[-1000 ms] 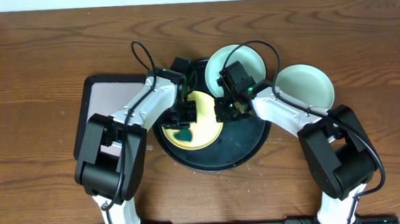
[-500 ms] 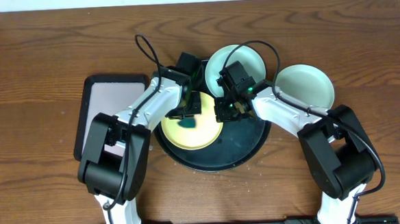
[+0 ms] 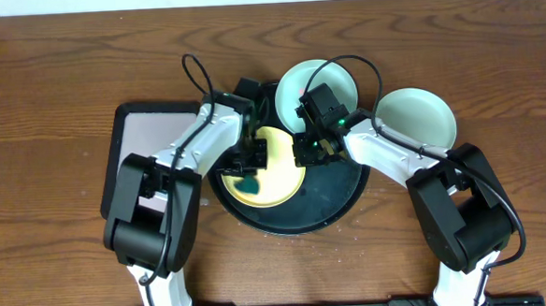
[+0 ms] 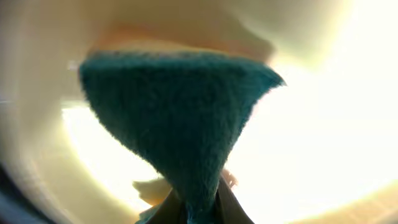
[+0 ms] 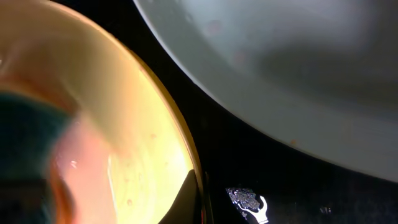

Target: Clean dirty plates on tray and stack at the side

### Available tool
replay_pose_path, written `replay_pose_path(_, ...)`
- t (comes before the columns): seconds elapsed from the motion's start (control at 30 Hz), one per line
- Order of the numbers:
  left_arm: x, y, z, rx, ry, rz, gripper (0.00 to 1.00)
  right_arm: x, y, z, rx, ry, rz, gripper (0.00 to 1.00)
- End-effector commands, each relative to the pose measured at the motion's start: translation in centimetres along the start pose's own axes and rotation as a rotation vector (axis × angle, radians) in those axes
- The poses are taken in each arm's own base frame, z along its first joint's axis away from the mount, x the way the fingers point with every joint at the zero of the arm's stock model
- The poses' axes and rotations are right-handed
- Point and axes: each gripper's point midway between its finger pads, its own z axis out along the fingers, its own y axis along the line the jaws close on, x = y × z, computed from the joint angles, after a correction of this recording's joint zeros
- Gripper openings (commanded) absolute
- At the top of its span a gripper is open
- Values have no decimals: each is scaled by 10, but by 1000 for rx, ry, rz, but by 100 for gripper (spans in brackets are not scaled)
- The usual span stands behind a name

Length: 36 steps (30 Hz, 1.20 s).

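The pale yellow plate (image 3: 279,171) lies on the round black tray (image 3: 335,182). My left gripper (image 3: 252,165) is shut on a teal cloth (image 3: 248,185) and presses it onto the plate's front-left part. In the left wrist view the cloth (image 4: 180,124) fans out from my fingers (image 4: 196,208) over the yellow plate (image 4: 311,124). My right gripper (image 3: 303,154) is shut on the yellow plate's right rim (image 5: 124,124), with the fingertips (image 5: 198,199) either side of it. One mint-blue plate (image 3: 319,90) sits at the tray's far edge. The other mint-blue plate (image 3: 419,117) lies on the table to the right.
A rectangular black-rimmed tray with a pale pink inside (image 3: 146,136) lies left of the round tray, partly under my left arm. Small crumbs lie on the black tray (image 5: 245,199). The mint-blue plate (image 5: 280,62) is close behind my right gripper.
My left gripper swept the teal cloth toward the plate's far side, then back to its front-left part. The right gripper has not moved; the mint-blue plate at the tray's far edge has shifted slightly left.
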Motion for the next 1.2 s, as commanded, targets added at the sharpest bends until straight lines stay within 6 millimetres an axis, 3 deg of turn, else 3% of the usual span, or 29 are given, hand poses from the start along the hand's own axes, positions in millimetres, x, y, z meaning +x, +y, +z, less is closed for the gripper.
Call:
replay_pose_path(0.0, 13, -53, -2, 303, 66, 166, 7, 4, -8, 7, 39, 15, 0, 1)
replay_pose_path(0.17, -18, -47, 0, 243, -64, 153, 7, 4, -8, 7, 39, 15, 0, 1)
replay_pose_path(0.37, -69, 17, -5, -136, -302, -28, 7, 4, -9, 7, 40, 15, 1, 1)
replay_pose_path(0.43, -74, 32, -11, -214, -340, -78, 7, 4, -8, 7, 39, 15, 0, 1)
replay_pose_path(0.53, -71, 36, -17, -227, -343, -87, 7, 5, -9, 7, 40, 17, 1, 1)
replay_pose_path(0.73, -53, 34, -64, -212, -357, -115, 7, 5, -9, 7, 40, 17, 1, 1)
replay_pose_path(0.93, -40, 33, -137, -160, -490, -130, 7, 6, -8, 7, 38, 21, 1, 1)
replay_pose_path(1.07, -33, 47, -181, -124, -604, -180, 8, 5, 3, 1, -16, 24, -27, 1)
replay_pose_path(1.17, -29, 65, -196, -122, -637, -231, 8, 0, 11, -13, -30, -6, -41, 1)
